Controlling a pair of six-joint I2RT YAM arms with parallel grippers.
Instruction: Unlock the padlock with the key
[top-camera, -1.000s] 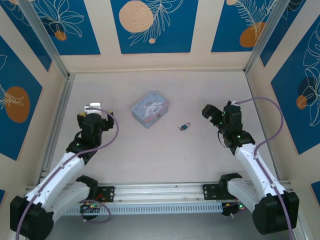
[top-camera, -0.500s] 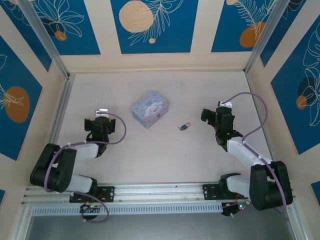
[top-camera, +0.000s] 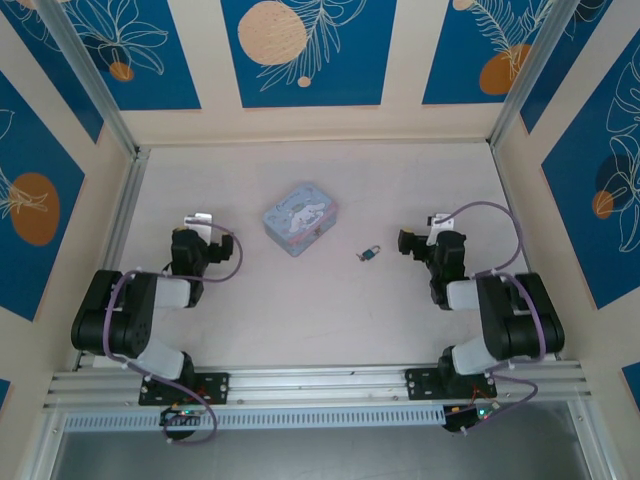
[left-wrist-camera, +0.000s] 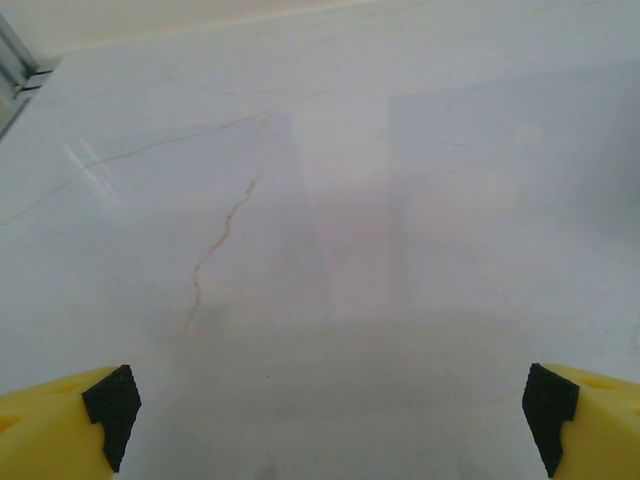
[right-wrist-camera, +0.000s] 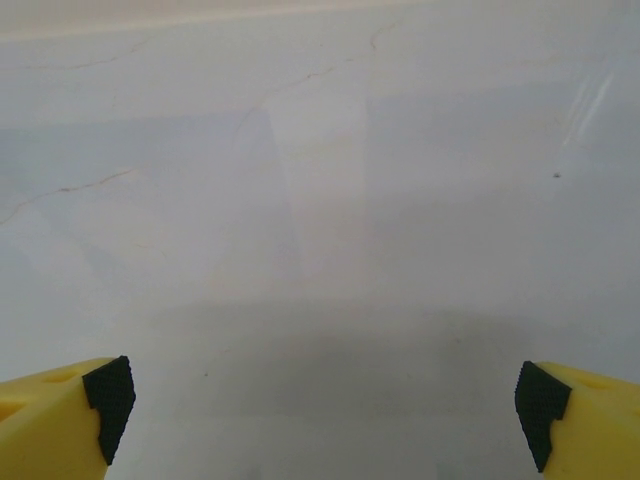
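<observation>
The padlock (top-camera: 371, 253) is lying flat near the middle of the table (top-camera: 300, 320), its teal body and thin metal shackle looking very small from above. At the far left, the left gripper (top-camera: 197, 226) is sitting low over bare tabletop, well apart from everything, with its jaws spread wide and holding nothing; the wrist view is showing yellow fingers (left-wrist-camera: 55, 425) tipped with black pads at opposite corners. Further right, the light-blue tin (top-camera: 300, 218), a rounded rectangle printed with a white cartoon figure, is resting near the padlock without touching it. A slim dark sliver just left of the padlock is probably the key (top-camera: 360, 258), though it is too small to tell whether the two are touching. At the right, the right gripper (top-camera: 414, 241) is pointing toward the back of the table, equally wide open and empty. The pale, glossy, faintly veined surface is offering little friction, so a descending finger could be skidding the lock or key aside, and a flat key may be slipping out of a pinch.
</observation>
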